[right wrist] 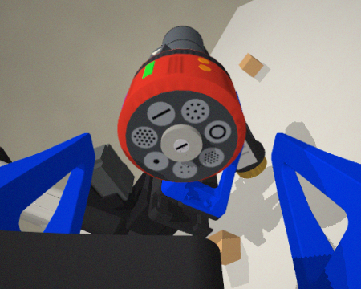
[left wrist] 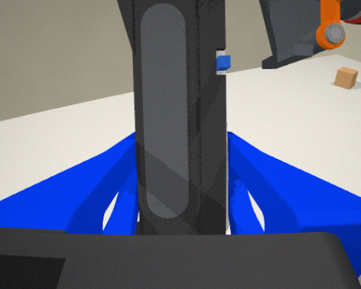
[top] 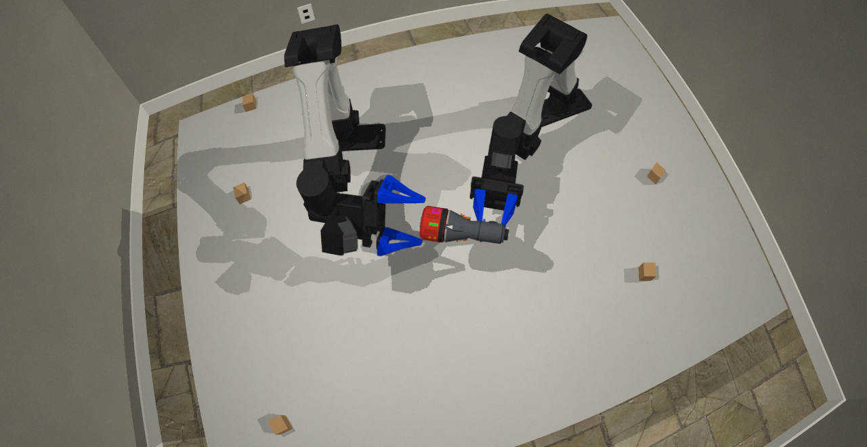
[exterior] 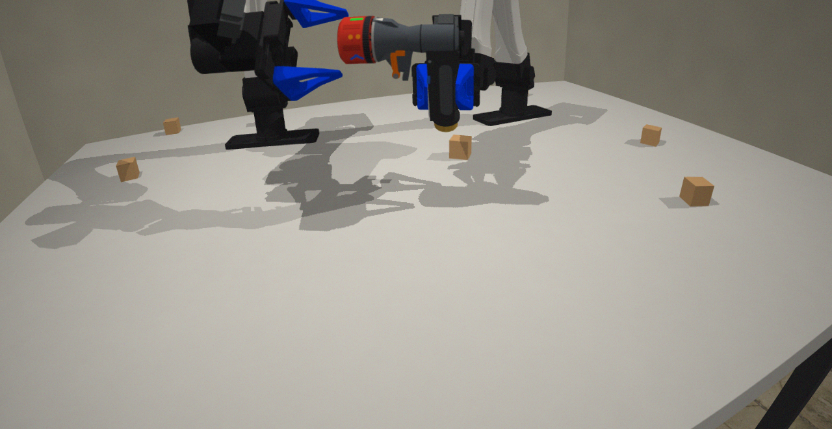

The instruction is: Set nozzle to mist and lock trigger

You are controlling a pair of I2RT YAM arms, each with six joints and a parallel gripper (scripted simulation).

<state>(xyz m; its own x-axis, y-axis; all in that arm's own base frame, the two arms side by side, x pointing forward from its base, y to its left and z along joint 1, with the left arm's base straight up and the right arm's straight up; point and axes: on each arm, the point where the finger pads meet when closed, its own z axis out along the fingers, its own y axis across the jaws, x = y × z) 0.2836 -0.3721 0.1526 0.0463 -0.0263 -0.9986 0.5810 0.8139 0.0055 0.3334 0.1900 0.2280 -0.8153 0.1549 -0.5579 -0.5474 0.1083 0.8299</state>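
Observation:
The nozzle is held level above the table. My left gripper (top: 492, 221) (exterior: 443, 86) (left wrist: 183, 143) is shut on its dark handle (exterior: 444, 91) (left wrist: 166, 112). The red spray ring (top: 427, 235) (exterior: 344, 48) (right wrist: 180, 80) has its green bar (top: 433, 224) (right wrist: 148, 70) in line with the white arrow (top: 449, 226). An orange lever (exterior: 396, 62) (left wrist: 329, 14) shows beside the grey trigger (exterior: 405, 66) (left wrist: 285, 36); whether it is fully upright is unclear. My right gripper (top: 422, 220) (right wrist: 183, 144) is open, its fingertips at the ring's front edge, above and below in the exterior view. Contact is unclear.
Several wooden cubes stand on the white table (top: 424, 353) (exterior: 407, 310). One cube (exterior: 460, 147) stands beyond and below the handle; others (top: 647, 271) (top: 656, 173) are on the right, and more (top: 242, 192) (top: 280, 424) on the left.

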